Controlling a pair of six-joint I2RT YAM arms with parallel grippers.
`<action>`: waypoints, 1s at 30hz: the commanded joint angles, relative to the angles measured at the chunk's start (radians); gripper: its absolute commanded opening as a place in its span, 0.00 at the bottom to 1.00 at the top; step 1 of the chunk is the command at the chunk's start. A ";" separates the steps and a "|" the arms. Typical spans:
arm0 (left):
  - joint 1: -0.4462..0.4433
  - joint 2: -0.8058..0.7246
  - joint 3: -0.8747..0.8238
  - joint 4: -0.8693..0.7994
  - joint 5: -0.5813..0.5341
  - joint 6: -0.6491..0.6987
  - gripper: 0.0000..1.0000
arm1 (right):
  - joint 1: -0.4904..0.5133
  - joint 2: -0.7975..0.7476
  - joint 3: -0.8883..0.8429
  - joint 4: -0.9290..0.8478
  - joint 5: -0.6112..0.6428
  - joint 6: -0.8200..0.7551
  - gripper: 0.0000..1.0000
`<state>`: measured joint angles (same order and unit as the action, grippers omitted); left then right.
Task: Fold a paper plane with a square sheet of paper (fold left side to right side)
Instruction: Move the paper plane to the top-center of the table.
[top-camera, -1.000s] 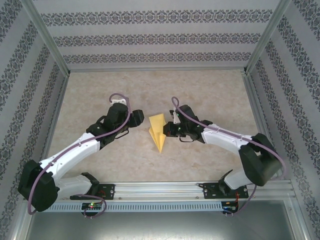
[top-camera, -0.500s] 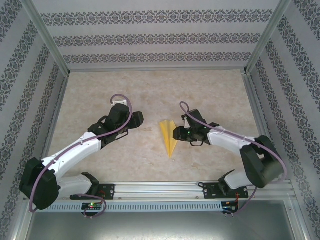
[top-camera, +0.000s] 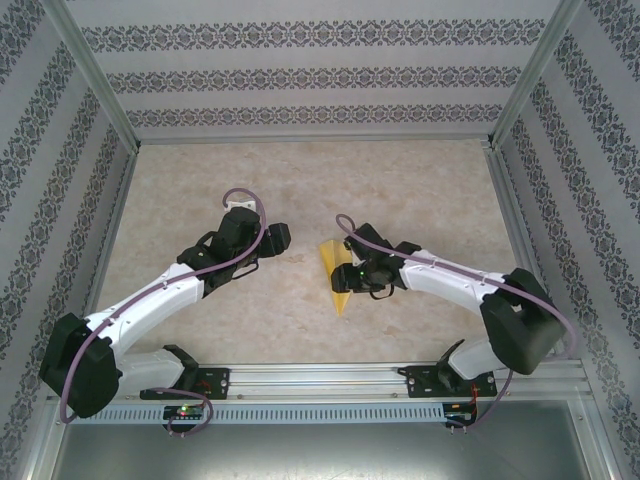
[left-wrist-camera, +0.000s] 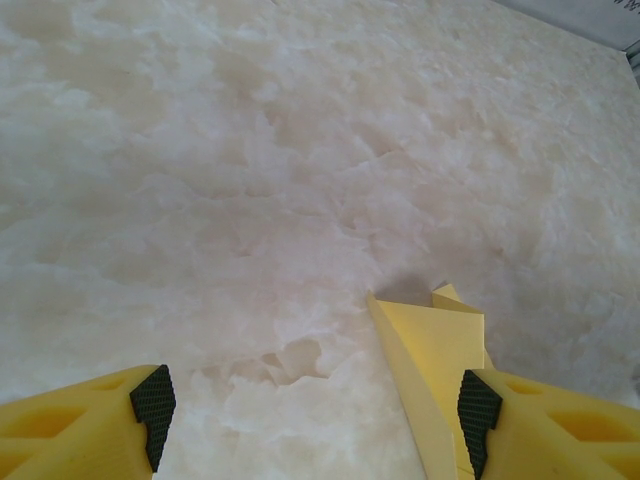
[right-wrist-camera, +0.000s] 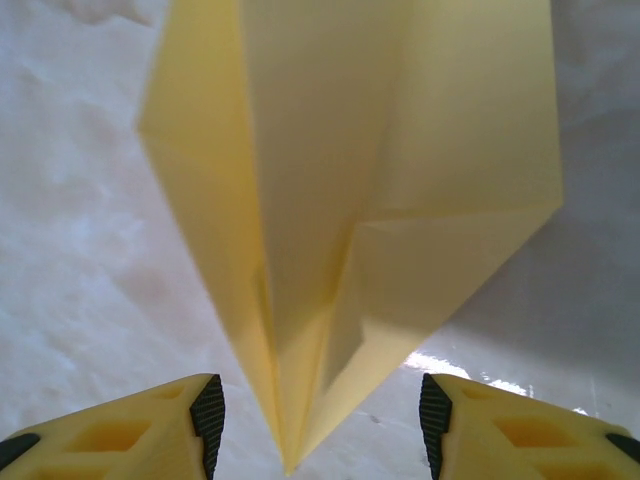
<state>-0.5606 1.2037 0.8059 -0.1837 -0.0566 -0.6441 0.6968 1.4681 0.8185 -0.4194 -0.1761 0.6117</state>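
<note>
The sheet of paper is folded into a narrow yellow paper plane (top-camera: 331, 262) that lies on the marble tabletop between the two arms, nose toward the near edge. My right gripper (top-camera: 346, 273) hovers over its right side, open. In the right wrist view the plane (right-wrist-camera: 380, 170) has a centre crease, and its pointed nose sits between my right gripper's (right-wrist-camera: 320, 425) spread pads without touching them. My left gripper (top-camera: 284, 238) stands open to the plane's left with nothing between its fingers. In the left wrist view my left gripper (left-wrist-camera: 315, 415) shows bare table between its fingers, with the plane (left-wrist-camera: 432, 365) next to the right fingertip (left-wrist-camera: 478, 410).
The marble tabletop (top-camera: 200, 180) is fenced by patterned walls and metal posts (top-camera: 95, 85). An aluminium rail (top-camera: 320, 380) carrying both arm bases runs along the near edge.
My right gripper has opened and let go of the plane. The plane has shifted right and now lies on the table. The right gripper swung back left over it. The left gripper opened slightly wider.
</note>
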 joint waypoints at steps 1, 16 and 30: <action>0.014 -0.007 -0.008 0.010 -0.002 0.020 0.78 | 0.014 0.030 0.032 -0.019 0.022 0.031 0.57; 0.014 -0.032 -0.021 -0.008 -0.012 0.020 0.78 | 0.046 0.179 0.087 0.053 -0.006 0.028 0.40; 0.014 -0.055 -0.025 -0.024 -0.019 0.039 0.79 | 0.023 0.254 0.191 -0.007 0.064 0.004 0.09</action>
<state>-0.5606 1.1820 0.7956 -0.1883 -0.0578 -0.6357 0.7422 1.7267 0.9672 -0.3912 -0.1421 0.6270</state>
